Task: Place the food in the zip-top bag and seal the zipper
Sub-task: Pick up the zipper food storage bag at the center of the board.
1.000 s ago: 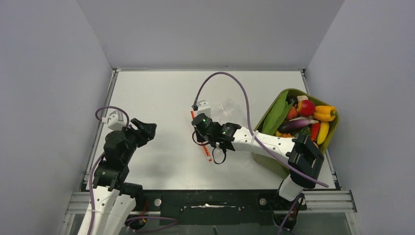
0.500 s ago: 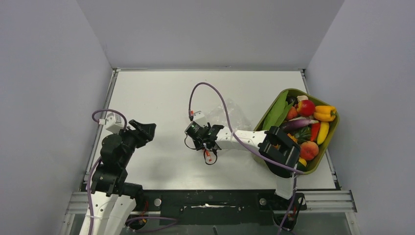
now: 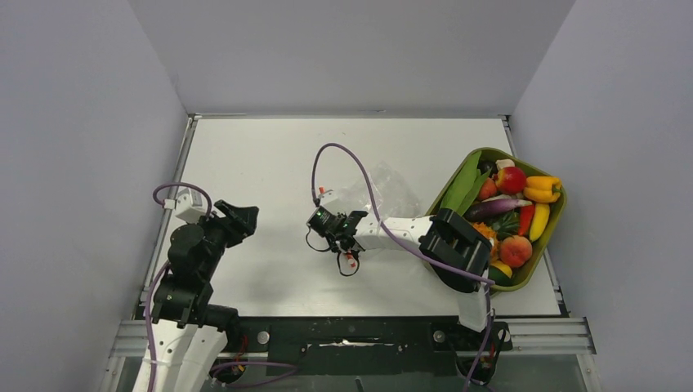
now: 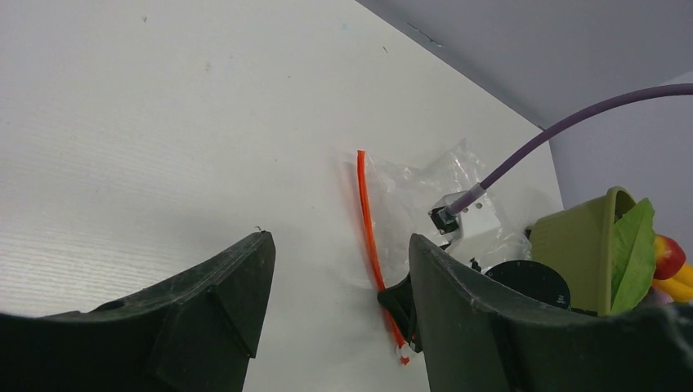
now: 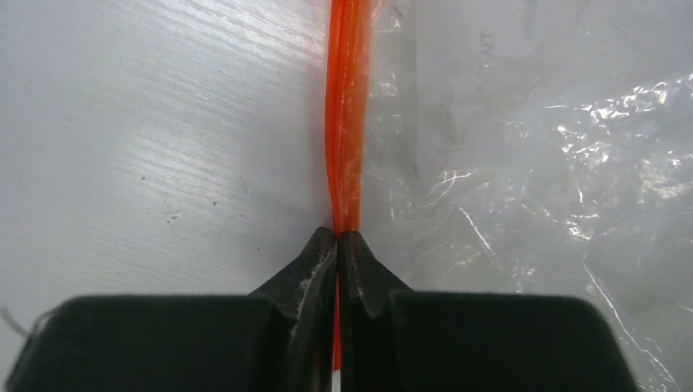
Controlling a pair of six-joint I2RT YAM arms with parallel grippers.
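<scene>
While the right pincer [image 5: 337, 237] clamps the thin orange-red zipper strip [image 5: 346, 122] of the clear plastic bag [image 5: 523, 163], left of the olive-green tub [image 3: 478, 150], that strip runs straight ahead of it; the left pincer [image 4: 339, 245], jaws apart, is farther off.

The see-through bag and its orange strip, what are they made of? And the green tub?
The zip-top bag looks like thin clear plastic film: it is crinkled and shiny, and the table shows through it. Its zipper looks like thicker, glossy orange-red plastic with ridges along it. The green tub seems to be stiff, smooth plastic with firm walls.
</scene>
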